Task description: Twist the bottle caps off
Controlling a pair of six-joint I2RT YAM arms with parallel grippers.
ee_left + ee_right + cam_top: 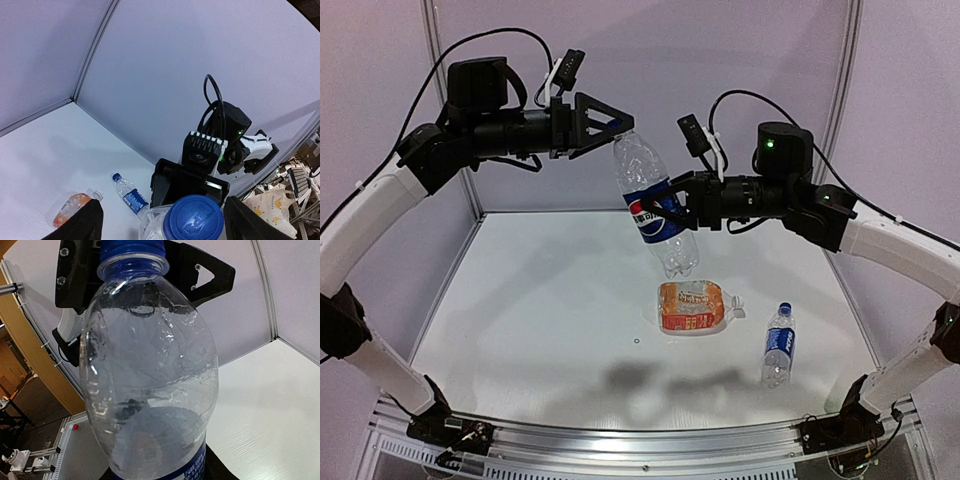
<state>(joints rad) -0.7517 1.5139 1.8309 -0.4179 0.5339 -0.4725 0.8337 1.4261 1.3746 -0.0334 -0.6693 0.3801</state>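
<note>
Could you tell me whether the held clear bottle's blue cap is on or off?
On: the round blue plastic cap sits atop the large clear plastic bottle, between the fingers of the left gripper. How tightly, cannot tell.

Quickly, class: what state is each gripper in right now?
Left gripper: open, straddling the blue cap.
Right gripper: shut, holding the large bottle.

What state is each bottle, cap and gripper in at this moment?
large bottle: held aloft, tilted
big cap: on its neck
left gripper: open, straddling big cap
right gripper: shut on large bottle
orange-labelled bottle: on its side, cap unclear
small bottle: lying down
small cap: on
</note>
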